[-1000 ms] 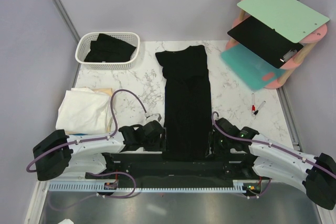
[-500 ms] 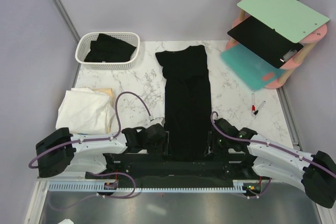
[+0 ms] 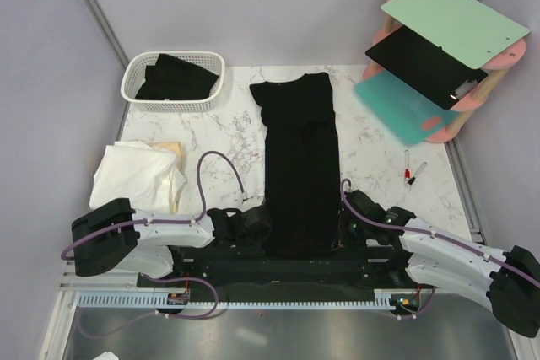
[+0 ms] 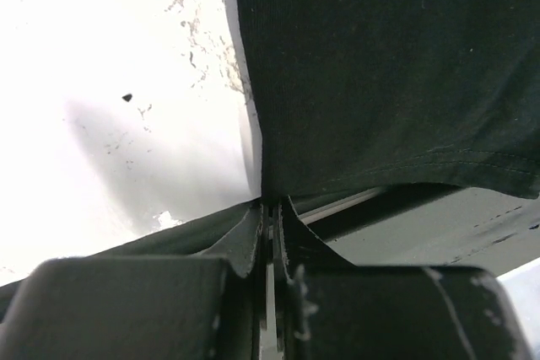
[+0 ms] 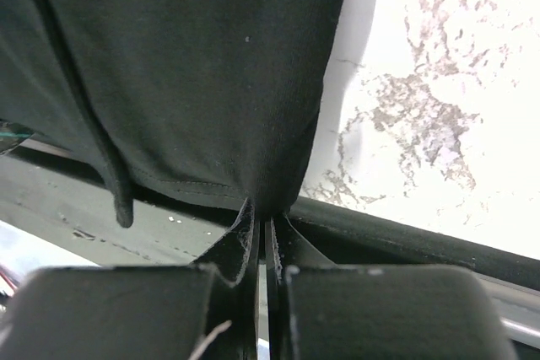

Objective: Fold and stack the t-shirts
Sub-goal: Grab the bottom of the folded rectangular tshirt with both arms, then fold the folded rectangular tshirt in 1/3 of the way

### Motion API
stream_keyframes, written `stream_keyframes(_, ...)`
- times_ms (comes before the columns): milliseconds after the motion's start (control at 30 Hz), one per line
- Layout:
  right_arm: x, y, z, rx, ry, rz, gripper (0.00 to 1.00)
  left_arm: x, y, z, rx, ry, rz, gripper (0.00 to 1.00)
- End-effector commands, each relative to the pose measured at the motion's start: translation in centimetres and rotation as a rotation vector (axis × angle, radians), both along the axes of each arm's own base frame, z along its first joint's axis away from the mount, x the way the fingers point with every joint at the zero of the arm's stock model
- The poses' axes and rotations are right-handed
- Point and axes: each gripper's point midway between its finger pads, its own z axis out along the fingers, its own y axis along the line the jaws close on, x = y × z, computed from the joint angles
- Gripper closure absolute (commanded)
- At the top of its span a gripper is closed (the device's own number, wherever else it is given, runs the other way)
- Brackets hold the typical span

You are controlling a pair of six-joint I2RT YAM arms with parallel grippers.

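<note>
1. Down mid desk (image 3: pixel 375 145): black tee (image 3: pixel 299 166) lies long & narrow, collar end far, hem at near edge btw my arms.
2. My left jaws: clamped together on near-left hem corner, cloth pinched right at the tips.
3. My right jaws: same, clamped on near-right hem corner.
4. Pale tees (image 3: pixel 135 176), white & cream, piled on left of desk, well apart from black tee.
5. Basket (image 3: pixel 169 105) at far-left corner holds more dark tees (image 3: pixel 177 77).
</note>
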Motion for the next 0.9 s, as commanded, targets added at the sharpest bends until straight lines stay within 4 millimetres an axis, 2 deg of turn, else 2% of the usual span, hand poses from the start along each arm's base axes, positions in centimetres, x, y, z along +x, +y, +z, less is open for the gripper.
stream_keyframes(0, 0.8, 0.7, 1.4, 0.048, -0.057, 0.005, 1.00, 0.8, 0.8, 0.2, 0.012, -0.049, 0.062, 0.98)
stream_keyframes(333, 2.7, 1.9, 5.2, 0.139, -0.188, 0.004, 1.00, 2.8, 0.5, 4.8, -0.033, -0.170, 0.083, 0.98)
stream_keyframes(567, 4.3, 1.9, 8.3, 0.157, -0.302, -0.012, 1.00, 3.8, -0.1, 7.6, -0.071, -0.223, 0.086, 0.98)
stream_keyframes(667, 5.4, 1.8, 9.6, 0.145, -0.362, -0.021, 1.00, 4.6, -0.1, 9.2, -0.078, -0.266, 0.103, 0.98)
stream_keyframes(700, 6.3, 1.7, 10.4, 0.131, -0.400, -0.037, 1.00, 4.8, 0.2, 9.3, -0.058, -0.277, 0.104, 0.98)
stream_keyframes(767, 7.3, 1.5, 10.5, 0.080, -0.432, -0.029, 1.00, 5.9, 0.0, 10.8, -0.044, -0.320, 0.122, 0.98)
stream_keyframes(800, 8.3, 1.4, 11.5, 0.060, -0.469, -0.045, 1.00, 6.2, 0.4, 10.9, -0.012, -0.331, 0.122, 0.98)
stream_keyframes(867, 9.3, 1.5, 11.6, 0.006, -0.491, -0.023, 1.00, 7.3, -0.3, 12.1, 0.000, -0.358, 0.124, 0.98)
